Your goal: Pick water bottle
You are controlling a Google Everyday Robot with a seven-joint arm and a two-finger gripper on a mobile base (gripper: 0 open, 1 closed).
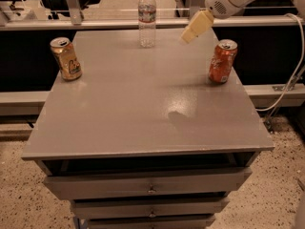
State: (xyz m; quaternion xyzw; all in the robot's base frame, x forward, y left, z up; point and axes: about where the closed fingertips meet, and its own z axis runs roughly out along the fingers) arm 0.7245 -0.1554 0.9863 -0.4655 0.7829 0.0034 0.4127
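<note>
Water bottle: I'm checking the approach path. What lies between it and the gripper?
Nothing: the camera view shows only bare grey tabletop between the small clear ribbed plastic water bottle and the cream gripper hovering to its right.

Dim, tabletop (119,85) glare below raised pincer (190,31)

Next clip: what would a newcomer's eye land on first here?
The clear water bottle stands upright near the far edge of the grey table, roughly mid-width. The robot's cream tool hangs in the air to the bottle's right, apart from it. A gold can stands near the left edge and an orange-red can near the right edge.
</note>
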